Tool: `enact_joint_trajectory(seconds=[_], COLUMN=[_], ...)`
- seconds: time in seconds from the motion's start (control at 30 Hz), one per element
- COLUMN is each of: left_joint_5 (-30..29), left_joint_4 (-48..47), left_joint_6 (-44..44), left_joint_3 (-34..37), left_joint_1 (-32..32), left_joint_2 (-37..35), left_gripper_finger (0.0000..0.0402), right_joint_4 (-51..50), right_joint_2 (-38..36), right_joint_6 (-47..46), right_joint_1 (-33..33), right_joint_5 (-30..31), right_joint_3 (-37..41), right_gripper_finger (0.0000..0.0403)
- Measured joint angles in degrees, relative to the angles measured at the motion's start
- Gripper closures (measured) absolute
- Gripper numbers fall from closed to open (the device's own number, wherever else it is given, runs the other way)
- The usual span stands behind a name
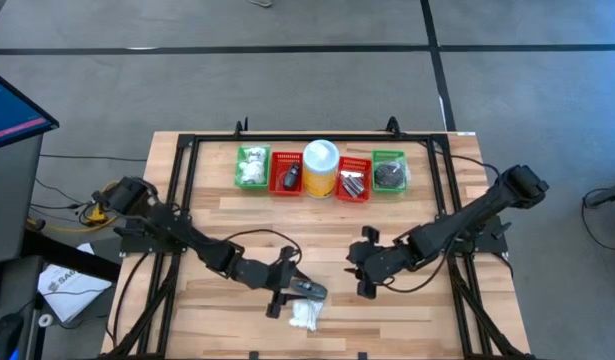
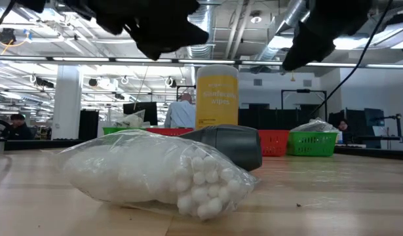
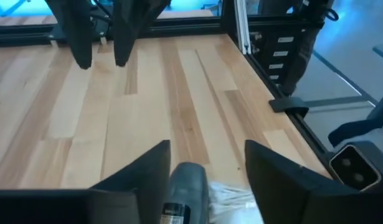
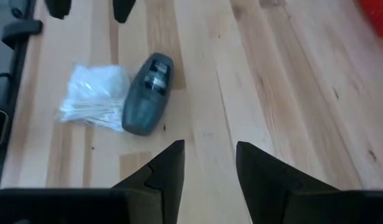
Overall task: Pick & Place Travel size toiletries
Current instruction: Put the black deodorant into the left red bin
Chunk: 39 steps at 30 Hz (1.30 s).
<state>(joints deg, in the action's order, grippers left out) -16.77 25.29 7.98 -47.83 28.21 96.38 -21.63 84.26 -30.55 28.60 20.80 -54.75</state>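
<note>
A grey roll-on bottle (image 1: 310,291) lies on its side on the wooden table near the front edge. It rests against a clear bag of white cotton swabs (image 1: 305,315), which lies flat just nearer the front. In the low view the bag (image 2: 149,174) lies in front of the bottle (image 2: 230,145). My left gripper (image 3: 207,165) hangs open just above the bottle (image 3: 185,193), one finger on either side, apart from it. To the right, my right gripper (image 4: 210,165) is open over bare wood, with the bottle (image 4: 147,93) and bag (image 4: 91,96) ahead of it.
Along the far side stands a row: a green basket (image 1: 252,168) with white bundles, a red basket (image 1: 286,175), a yellow canister with a white lid (image 1: 320,168), a second red basket (image 1: 353,178) and a green one (image 1: 389,172). A black frame (image 1: 187,150) borders the table.
</note>
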Motion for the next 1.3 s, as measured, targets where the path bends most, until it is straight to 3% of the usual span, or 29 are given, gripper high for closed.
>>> enact_joint_trajectory(seconds=[0.17, 0.37, 1.3], left_joint_5=[-0.1, -0.1, 7.2], left_joint_4=[1.7, 4.1, 13.2], left_joint_6=[0.0, 1.5, 6.1], left_joint_3=[0.0, 0.0, -0.1], left_joint_1=[-0.7, -1.7, -5.4], left_joint_2=[3.1, 6.4, 19.0], left_gripper_finger=[0.0163, 0.0141, 0.0143], right_joint_4=[0.1, 0.8, 1.1], right_joint_2=[1.4, 0.3, 0.4], right_joint_6=[0.0, 0.3, 0.5], right_joint_1=[-0.1, -0.1, -0.1], right_joint_5=[-0.1, -0.2, -0.2], right_joint_3=[0.0, 0.0, 0.0], right_gripper_finger=[0.0264, 0.0267, 0.0270])
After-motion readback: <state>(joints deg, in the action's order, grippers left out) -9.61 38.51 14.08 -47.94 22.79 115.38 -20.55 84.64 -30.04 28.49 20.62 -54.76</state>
